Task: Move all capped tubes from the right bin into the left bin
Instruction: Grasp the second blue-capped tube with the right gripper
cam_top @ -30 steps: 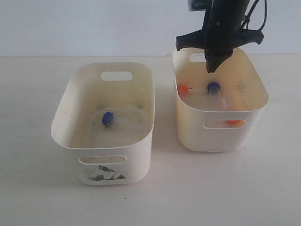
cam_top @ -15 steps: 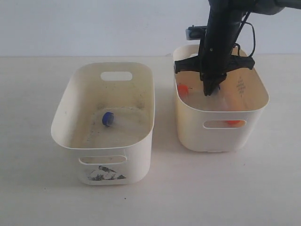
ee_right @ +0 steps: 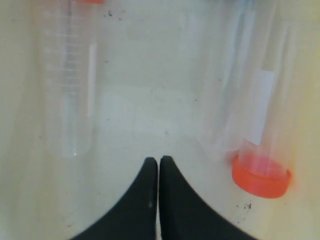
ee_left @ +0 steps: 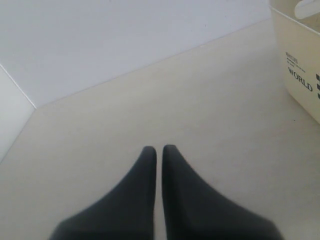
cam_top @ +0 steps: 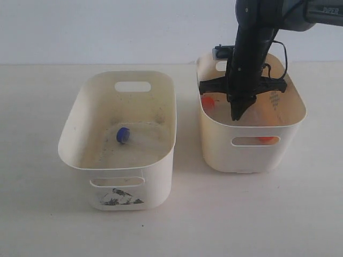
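The right bin [cam_top: 292,120] is plain-fronted, and my right gripper [cam_top: 236,115] is lowered inside it. In the right wrist view this gripper [ee_right: 158,160] is shut and empty, just above the bin floor. It sits between two clear tubes lying there. One tube [ee_right: 67,85] lies to one side, and the other shows its orange cap [ee_right: 261,176] beside the fingertips. Orange caps show at the bin's left wall [cam_top: 208,101] and through the front slot [cam_top: 266,139]. The left bin [cam_top: 80,123] with the dark sticker holds a blue-capped tube [cam_top: 123,135]. My left gripper [ee_left: 158,148] is shut over bare table.
A cream bin wall with a "WORLD" label [ee_left: 300,75] stands beside the left gripper in the left wrist view. A narrow strip of table separates the two bins [cam_top: 187,139]. Dark specks dot the right bin's floor [ee_right: 245,205].
My right arm has come down into the right bin, from above its rim to near its floor. The blue cap seen there earlier is now hidden behind the arm.
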